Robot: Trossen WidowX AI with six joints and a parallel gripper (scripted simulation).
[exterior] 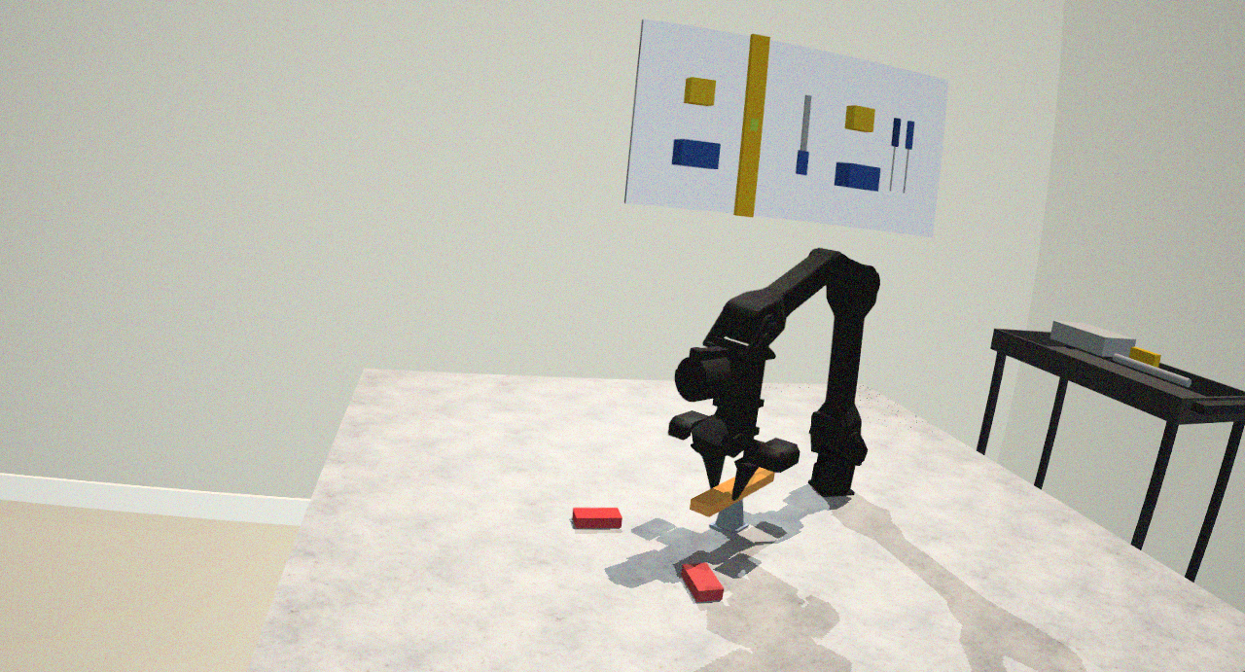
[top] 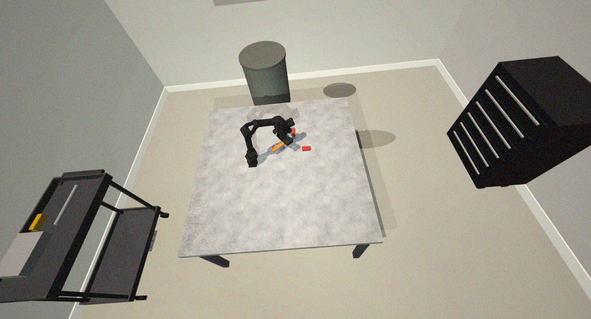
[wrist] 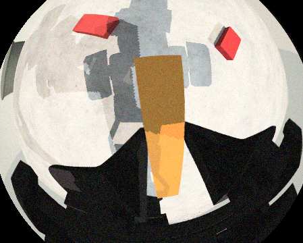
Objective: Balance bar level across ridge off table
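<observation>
An orange bar [top: 277, 147] [exterior: 706, 503] [wrist: 162, 91] is held a little above the table and looks about level. My gripper [exterior: 726, 492] [wrist: 164, 127] is shut on the bar, with one finger on each long side. The grey-blue ridge [exterior: 730, 518] stands on the table directly under the bar. The bar crosses over its top, but whether they touch cannot be told. The fingers hide part of the bar in the exterior view.
One red block [top: 292, 131] [exterior: 702, 583] [wrist: 95, 25] lies on the table [top: 285, 209] [exterior: 417, 494], left of the bar in the wrist view. Another red block [top: 306, 148] [exterior: 597, 519] [wrist: 229, 43] lies to its right. A dark cart [top: 123, 238] [exterior: 1087, 368] stands beyond the table.
</observation>
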